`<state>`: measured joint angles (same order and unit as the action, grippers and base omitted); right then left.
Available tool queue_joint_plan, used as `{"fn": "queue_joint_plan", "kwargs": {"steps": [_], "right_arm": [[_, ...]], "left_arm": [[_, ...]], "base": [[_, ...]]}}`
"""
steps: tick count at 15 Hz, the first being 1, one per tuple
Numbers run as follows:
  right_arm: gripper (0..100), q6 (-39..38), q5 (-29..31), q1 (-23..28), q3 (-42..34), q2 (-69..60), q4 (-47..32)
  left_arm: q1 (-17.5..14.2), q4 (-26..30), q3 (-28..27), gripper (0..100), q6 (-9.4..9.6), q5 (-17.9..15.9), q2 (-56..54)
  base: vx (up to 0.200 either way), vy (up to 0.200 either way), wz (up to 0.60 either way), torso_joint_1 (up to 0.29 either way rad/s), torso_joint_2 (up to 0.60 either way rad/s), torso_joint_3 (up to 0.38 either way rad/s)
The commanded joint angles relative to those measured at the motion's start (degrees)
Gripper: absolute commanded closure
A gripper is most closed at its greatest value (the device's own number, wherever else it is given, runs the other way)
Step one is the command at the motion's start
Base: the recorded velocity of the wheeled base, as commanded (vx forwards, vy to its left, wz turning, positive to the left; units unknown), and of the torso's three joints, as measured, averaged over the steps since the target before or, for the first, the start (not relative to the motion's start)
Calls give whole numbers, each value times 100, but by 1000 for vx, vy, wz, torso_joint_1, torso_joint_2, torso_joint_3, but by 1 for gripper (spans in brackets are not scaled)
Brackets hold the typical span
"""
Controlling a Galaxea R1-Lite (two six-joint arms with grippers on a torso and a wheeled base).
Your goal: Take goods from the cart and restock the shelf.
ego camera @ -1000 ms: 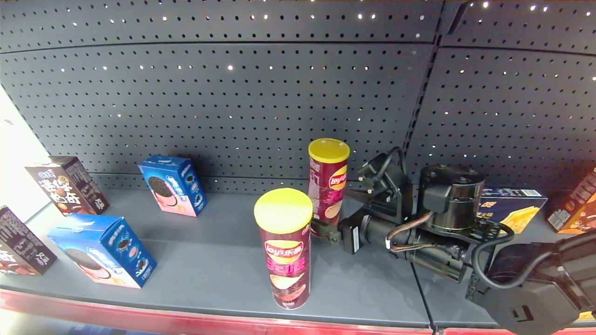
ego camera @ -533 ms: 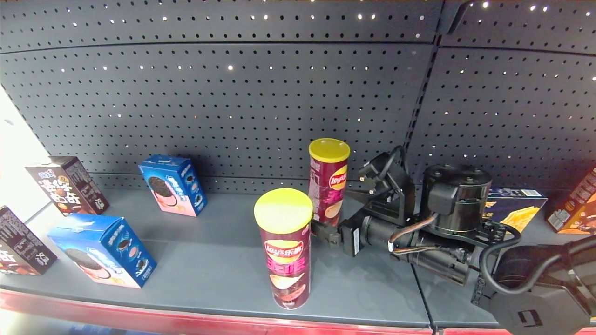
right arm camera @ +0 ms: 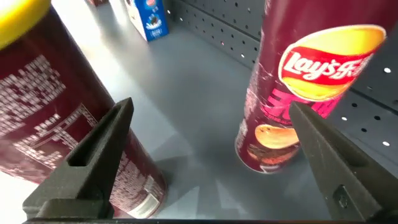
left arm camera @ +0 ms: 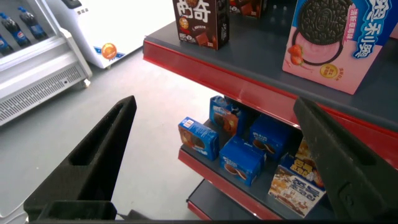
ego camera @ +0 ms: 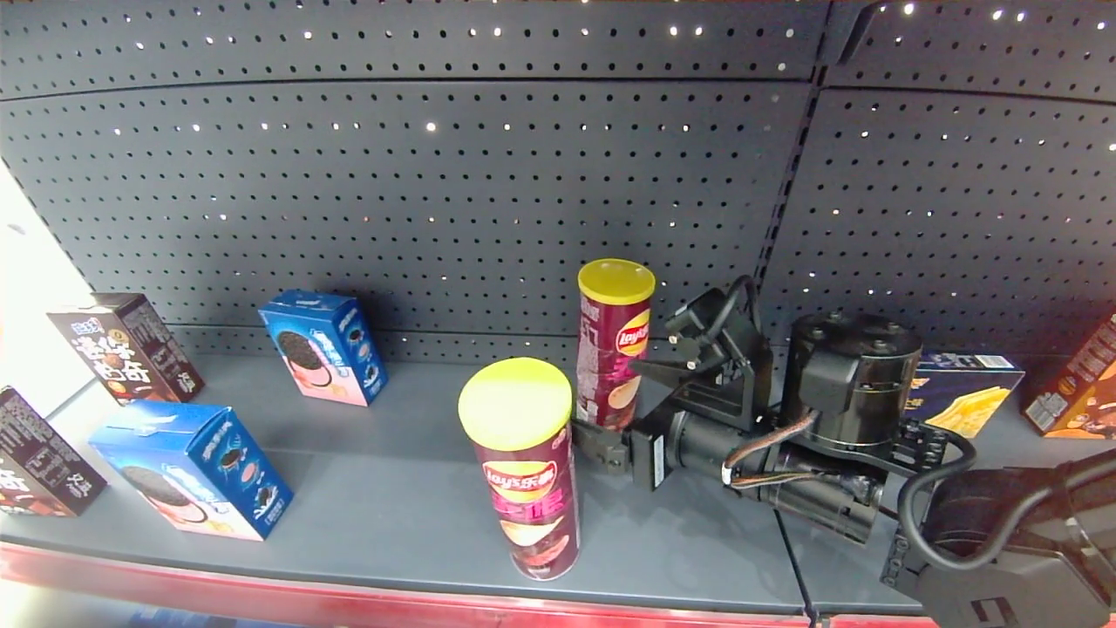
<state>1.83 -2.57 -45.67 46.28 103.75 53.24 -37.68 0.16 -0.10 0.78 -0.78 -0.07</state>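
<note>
**Spread right tool [ego camera: 623, 410] on the shelf [ego camera: 392, 488]**

Cookie boxes [ego camera: 196, 467] stand at the shelf's left end. The front can [ego camera: 526, 475] leans to the left, and the back can [ego camera: 613, 344] stands upright. The right tool sits low by both cans, with one finger touching the front can. The left tool [left arm camera: 214, 106] is also spread, beside lower shelves.

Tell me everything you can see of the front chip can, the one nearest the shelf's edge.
The front chip can is a tall dark red tube, cardboard by its look, with a yellow lid shut on top and printed chip pictures down its side. It stands on the grey shelf near the front edge, leaning with its top toward the robot's left. One finger of the open right gripper seems to press its side; nothing else touches it.
</note>
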Motion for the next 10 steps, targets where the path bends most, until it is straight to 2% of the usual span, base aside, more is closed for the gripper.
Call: {"fn": "queue_joint_plan", "kwargs": {"steps": [1,10], "right_arm": [[0,2,-6,-56,4,-4,3],[0,11,64,295,-233,-48,11]], "left_arm": [[-2,2,1,0,1,-1,7],[-2,2,1,0,1,8,7]], "base": [[0,0,0,0,0,0],[0,0,0,0,0,0]]}}
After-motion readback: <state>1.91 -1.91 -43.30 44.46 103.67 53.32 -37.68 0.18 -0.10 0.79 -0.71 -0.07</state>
